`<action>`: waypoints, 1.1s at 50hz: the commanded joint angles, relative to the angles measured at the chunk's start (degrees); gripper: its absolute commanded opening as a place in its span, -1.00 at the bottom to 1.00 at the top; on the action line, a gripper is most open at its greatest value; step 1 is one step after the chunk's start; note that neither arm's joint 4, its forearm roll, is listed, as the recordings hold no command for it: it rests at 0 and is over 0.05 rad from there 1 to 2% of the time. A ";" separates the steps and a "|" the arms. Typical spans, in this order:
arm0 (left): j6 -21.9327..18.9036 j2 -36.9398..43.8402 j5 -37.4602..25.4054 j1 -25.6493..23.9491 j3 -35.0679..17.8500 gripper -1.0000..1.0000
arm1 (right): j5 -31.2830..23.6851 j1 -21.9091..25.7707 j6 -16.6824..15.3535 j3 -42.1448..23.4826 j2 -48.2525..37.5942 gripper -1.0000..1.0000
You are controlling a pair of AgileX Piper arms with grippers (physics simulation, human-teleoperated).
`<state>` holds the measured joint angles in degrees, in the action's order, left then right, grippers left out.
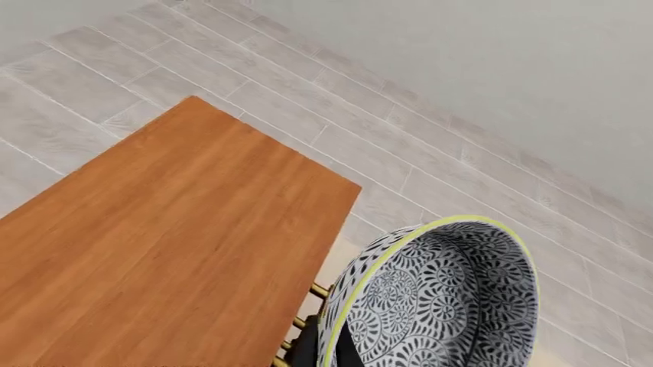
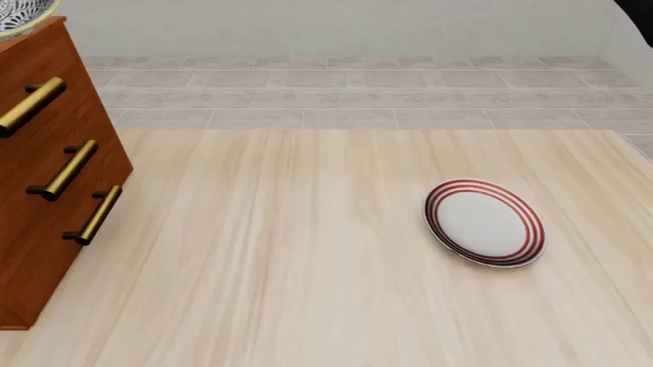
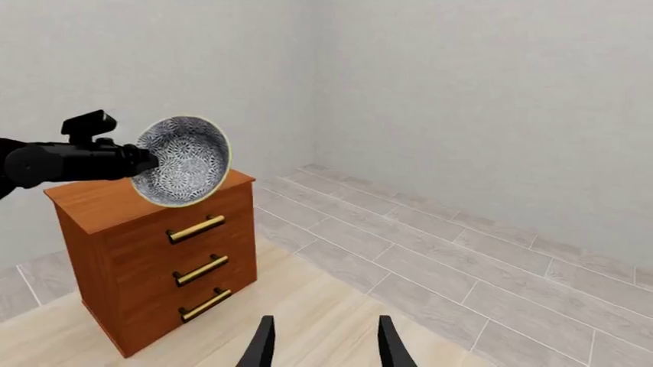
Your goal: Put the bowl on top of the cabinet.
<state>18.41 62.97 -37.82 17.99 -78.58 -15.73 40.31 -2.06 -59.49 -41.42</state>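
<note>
Bowl [image 3: 183, 159] tilted on edge above the cabinet [image 3: 153, 260] top, left gripper [image 3: 138, 160] pinching its rim — right gripper [image 3: 324, 344] fingers spread, holding nothing, red-ringed plate [image 2: 484, 222] flat on the table [image 2: 286, 260], no writing or labels legible.

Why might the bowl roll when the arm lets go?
The bowl is round and held tilted on edge above the cabinet, so released now it would probably rock or roll. It looks stiff, perhaps ceramic, so a fall might chip it.

Bright, even, diffuse light throughout; renders sharp edge to edge, shadows faint, no glare.
</note>
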 commanded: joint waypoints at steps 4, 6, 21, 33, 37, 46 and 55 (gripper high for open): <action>-0.28 -0.14 0.38 3.28 -0.32 -1.00 | 0.23 -0.11 -0.17 0.19 -0.33 1.00; -0.28 0.36 0.67 3.57 -0.53 -1.00 | 0.33 -0.22 -0.21 0.32 -0.42 1.00; -1.16 1.15 1.75 6.70 0.27 -1.00 | 0.74 -0.30 -0.32 0.88 -0.93 1.00; -0.98 1.31 2.38 8.59 1.29 -1.00 | 0.90 -0.18 -0.48 1.08 -1.13 1.00; -1.20 1.14 2.43 9.28 1.56 -1.00 | 0.65 -0.25 -0.41 0.94 -0.97 1.00; -0.89 0.87 2.80 10.86 2.35 -1.00 | 0.77 -0.24 -0.41 0.96 -0.97 1.00; -0.45 0.72 3.17 12.24 3.00 -1.00 | 0.94 -0.23 -0.47 0.91 -1.12 1.00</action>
<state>17.99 64.04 -35.15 28.70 -75.96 -14.90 40.07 -2.49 -58.56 -42.45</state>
